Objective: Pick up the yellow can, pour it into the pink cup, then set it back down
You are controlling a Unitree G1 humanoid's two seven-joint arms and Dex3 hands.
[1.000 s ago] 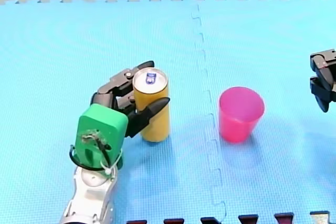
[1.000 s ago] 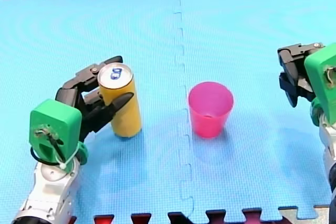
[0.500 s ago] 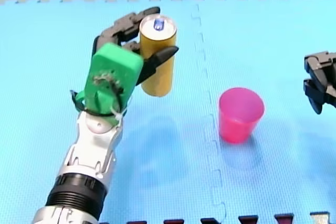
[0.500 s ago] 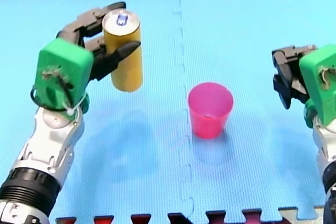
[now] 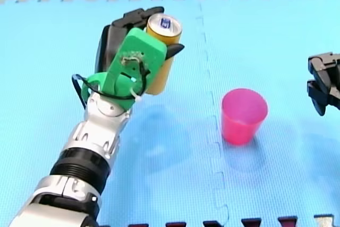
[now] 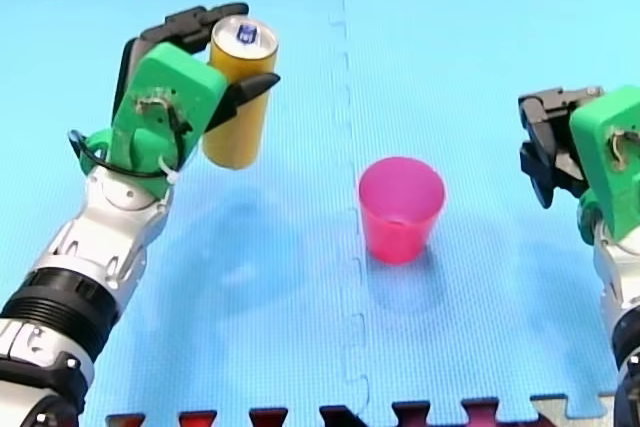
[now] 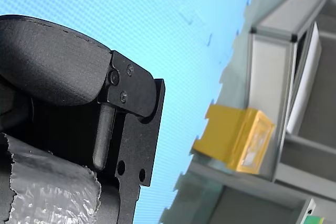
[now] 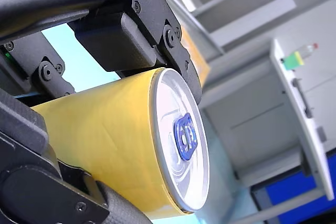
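Observation:
My left hand (image 6: 236,49) is shut on the yellow can (image 6: 234,127) and holds it in the air over the left half of the mat, its top leaning slightly toward the right. In the second wrist view the can (image 8: 115,145) lies between black fingers (image 8: 131,40), its silver lid and blue tab in sight. The pink cup (image 5: 243,115) stands upright on the mat, to the right of the can and lower. My right hand (image 6: 548,152) is at the right edge, to the right of the cup and apart from it, holding nothing.
The blue foam mat (image 5: 175,184) has a jigsaw seam (image 5: 212,147) running just left of the cup. In the first wrist view, a grey shelf unit (image 7: 283,77) and a yellow box (image 7: 236,137) stand beyond the mat's edge.
The left hand has lifted the can off the mat, carried it up and away from me, and turned so the can leans slightly right. The right hand shifted a little; the cup stayed put.

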